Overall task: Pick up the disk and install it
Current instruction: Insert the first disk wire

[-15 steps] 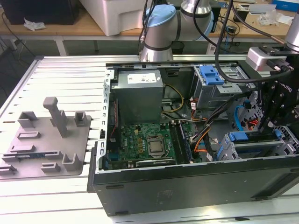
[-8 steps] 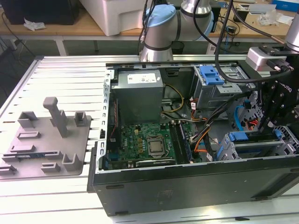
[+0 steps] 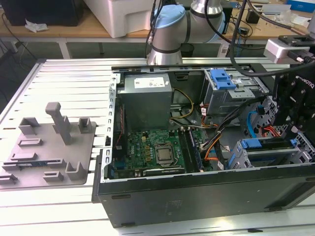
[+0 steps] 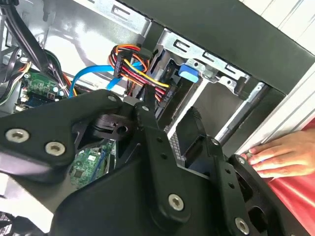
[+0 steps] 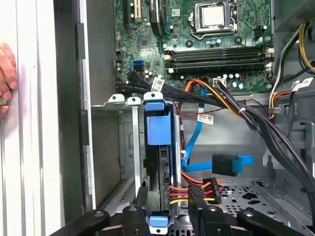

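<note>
- On the slatted tabletop [image 3: 59, 206] lies an open computer case [image 3: 197, 196], its circuit board [image 3: 152, 150] facing up.
- Toward the exterior view's right, at the near end of the case, the disk [image 3: 266, 143] sits on edge in a grey metal drive cage [image 5: 123, 147]. Its blue frame and tab show in the first wrist view [image 5: 158, 147].
- The gripper [image 3: 295, 98] hangs over that cage. In the first wrist view [image 5: 167, 216] its black fingers [image 5: 206, 216] are spread, one on either side of the disk's edge, not pinching it.
- Red, yellow and orange wires [image 5: 184, 189] and a blue cable [image 5: 197, 142] run just beside the disk.
- A person's hand [image 4: 280, 157] rests on the tabletop beside the case wall.
- At the exterior view's left, a grey moulded tray [image 3: 49, 147] lies close beside the case.
</note>
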